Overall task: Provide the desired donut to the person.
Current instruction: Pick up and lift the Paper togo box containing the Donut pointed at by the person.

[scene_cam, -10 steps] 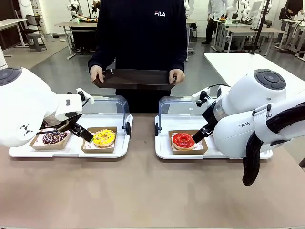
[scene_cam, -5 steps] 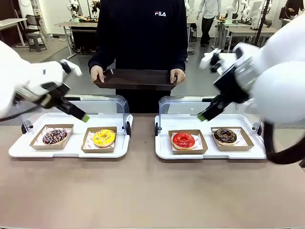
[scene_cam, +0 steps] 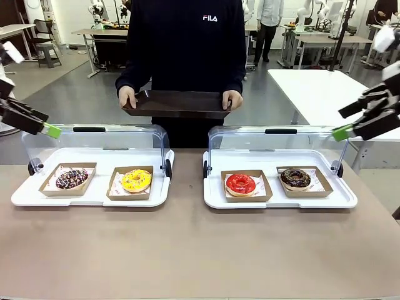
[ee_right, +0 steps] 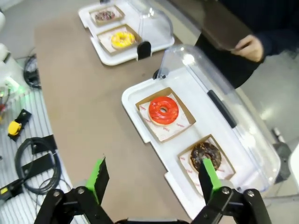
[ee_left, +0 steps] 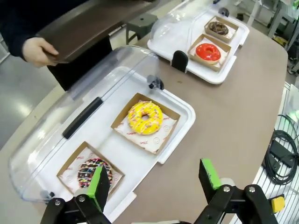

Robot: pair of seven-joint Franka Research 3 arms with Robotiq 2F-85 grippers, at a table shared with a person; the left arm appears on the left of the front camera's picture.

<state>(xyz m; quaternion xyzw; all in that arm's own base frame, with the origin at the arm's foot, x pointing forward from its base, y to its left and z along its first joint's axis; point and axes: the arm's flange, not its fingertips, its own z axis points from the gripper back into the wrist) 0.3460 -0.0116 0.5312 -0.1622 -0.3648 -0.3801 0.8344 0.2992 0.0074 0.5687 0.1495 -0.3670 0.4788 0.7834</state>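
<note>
Currently | left gripper (scene_cam: 50, 124) is held high at left edge, spread, empty | right gripper (scene_cam: 342, 123) likewise at right edge | "FILA" is read on the person (scene_cam: 187, 47).

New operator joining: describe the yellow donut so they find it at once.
On the brown table, take the white lidded tray on the robot's left. It holds two cardboard boxes; the yellow donut lies in the one nearer the table's middle. Its bright yellow icing sets it apart from the dark sprinkled donut beside it.
</note>
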